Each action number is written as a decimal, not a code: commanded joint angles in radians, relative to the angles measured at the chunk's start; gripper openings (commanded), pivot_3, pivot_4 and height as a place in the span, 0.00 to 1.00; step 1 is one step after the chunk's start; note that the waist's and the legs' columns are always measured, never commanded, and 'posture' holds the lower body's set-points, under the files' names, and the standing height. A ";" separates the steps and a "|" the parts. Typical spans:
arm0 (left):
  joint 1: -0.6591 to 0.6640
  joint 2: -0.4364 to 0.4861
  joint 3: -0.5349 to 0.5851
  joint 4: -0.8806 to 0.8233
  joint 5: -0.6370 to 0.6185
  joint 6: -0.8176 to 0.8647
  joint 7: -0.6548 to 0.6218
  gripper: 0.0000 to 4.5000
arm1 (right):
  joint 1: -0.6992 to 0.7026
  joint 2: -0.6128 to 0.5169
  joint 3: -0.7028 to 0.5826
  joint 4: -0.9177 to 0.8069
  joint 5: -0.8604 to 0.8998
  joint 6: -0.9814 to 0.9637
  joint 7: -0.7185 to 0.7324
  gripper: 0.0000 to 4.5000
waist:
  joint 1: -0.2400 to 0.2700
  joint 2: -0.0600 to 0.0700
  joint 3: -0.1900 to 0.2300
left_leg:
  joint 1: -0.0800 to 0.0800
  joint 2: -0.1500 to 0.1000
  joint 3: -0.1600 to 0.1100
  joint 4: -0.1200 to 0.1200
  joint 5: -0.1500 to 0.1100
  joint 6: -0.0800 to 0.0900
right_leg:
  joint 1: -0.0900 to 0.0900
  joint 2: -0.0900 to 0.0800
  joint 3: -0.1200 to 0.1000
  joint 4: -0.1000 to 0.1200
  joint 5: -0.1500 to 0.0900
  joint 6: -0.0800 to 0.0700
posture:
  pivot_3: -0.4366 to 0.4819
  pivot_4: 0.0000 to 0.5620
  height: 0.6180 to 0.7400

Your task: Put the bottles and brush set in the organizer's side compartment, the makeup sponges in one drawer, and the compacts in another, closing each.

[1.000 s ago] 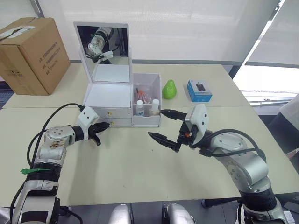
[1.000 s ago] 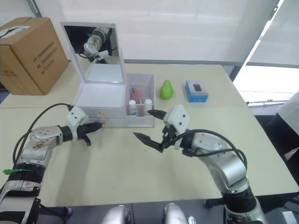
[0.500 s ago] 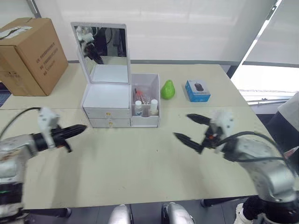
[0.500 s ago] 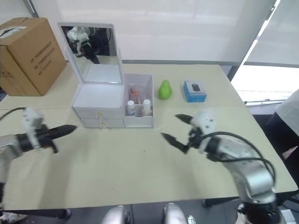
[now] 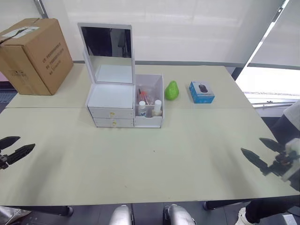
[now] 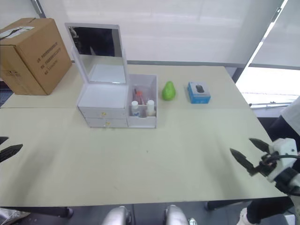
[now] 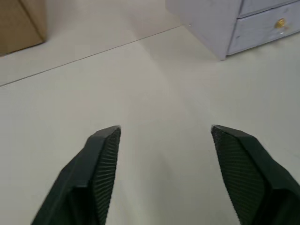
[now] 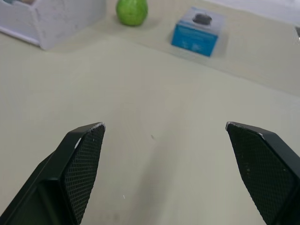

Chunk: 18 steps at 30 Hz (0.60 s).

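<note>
Organizer (image 5: 124, 105): two drawers shut, two bottles (image 5: 157, 107) in its side compartment. Beside it — one green pear (image 5: 171, 90), one blue box (image 5: 201, 92). My left hand (image 5: 11, 148) and right hand (image 5: 262, 152) — wide open, empty, well clear of it.

A pale table (image 5: 154, 164) is carrying a white mirrored organizer (image 5: 124, 105), with a green pear (image 5: 171, 90), blue box (image 5: 201, 92) and cardboard carton (image 5: 35, 54) sitting alongside.

Drawer (image 5: 114, 113) contents hidden; left claw (image 5: 13, 147) cut by frame edge.
</note>
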 commanded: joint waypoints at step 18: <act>-0.002 0.020 0.034 -0.021 -0.008 -0.033 0.076 0.99 | -0.071 -0.044 0.030 0.037 -0.016 -0.042 0.019 1.00 | -0.003 0.001 0.000 | 0.000 0.000 0.001 0.000 0.000 0.000 | 0.000 0.000 0.000 0.000 0.000 0.000 | 0.48 0.27 1.00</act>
